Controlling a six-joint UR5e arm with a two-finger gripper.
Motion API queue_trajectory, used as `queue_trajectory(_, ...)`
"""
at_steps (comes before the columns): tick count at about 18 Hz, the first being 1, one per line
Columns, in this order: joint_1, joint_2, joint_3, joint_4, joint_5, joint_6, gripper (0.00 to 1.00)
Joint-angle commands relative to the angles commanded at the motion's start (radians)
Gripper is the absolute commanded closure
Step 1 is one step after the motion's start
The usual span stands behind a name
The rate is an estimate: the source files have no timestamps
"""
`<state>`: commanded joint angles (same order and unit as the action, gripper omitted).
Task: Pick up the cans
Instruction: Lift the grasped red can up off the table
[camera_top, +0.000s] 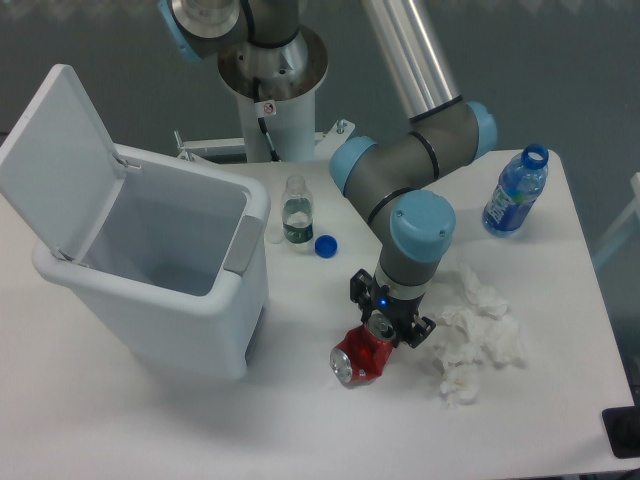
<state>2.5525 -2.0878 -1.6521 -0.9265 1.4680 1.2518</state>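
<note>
The gripper (387, 322) points straight down over the upper end of the crushed red soda can (362, 354), which lies on its side on the white table (300, 420), silver end facing front-left. Its fingers straddle the can's top end, closed in against it and apparently gripping it. Crumpled white tissue (475, 335) lies just right of the can. A white bin (150, 255) with its lid up stands to the left; a small clear bottle (296, 211), a blue cap (325, 245) and a blue water bottle (515, 191) stand farther back
</note>
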Motion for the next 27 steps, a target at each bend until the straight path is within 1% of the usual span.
queue_trajectory(2, 0.000, 0.002, 0.002, 0.000, 0.000, -0.005, 0.47)
queue_trajectory(3, 0.000, 0.003, 0.002, 0.000, 0.000, -0.003, 0.48)
queue_trajectory(9, 0.003, 0.014, 0.015, -0.003, 0.003, 0.000, 0.48)
queue_trajectory(11, 0.009, 0.035, 0.035, -0.003, 0.003, 0.008, 0.48)
queue_trajectory(13, 0.012, 0.058, 0.069, -0.003, 0.002, 0.008, 0.48)
queue_trajectory(15, 0.014, 0.078, 0.086, -0.002, 0.000, 0.011, 0.48)
queue_trajectory(17, 0.023, 0.083, 0.116, -0.008, 0.000, 0.011, 0.48)
queue_trajectory(19, 0.032, 0.097, 0.132, -0.009, 0.002, 0.015, 0.48)
queue_trajectory(22, 0.049, 0.107, 0.135, -0.017, 0.003, 0.101, 0.48)
queue_trajectory(24, 0.063, 0.129, 0.135, -0.050, 0.002, 0.126, 0.48)
queue_trajectory(25, 0.072, 0.130, 0.135, -0.063, 0.002, 0.152, 0.48)
queue_trajectory(27, 0.075, 0.140, 0.132, -0.072, 0.002, 0.175, 0.48)
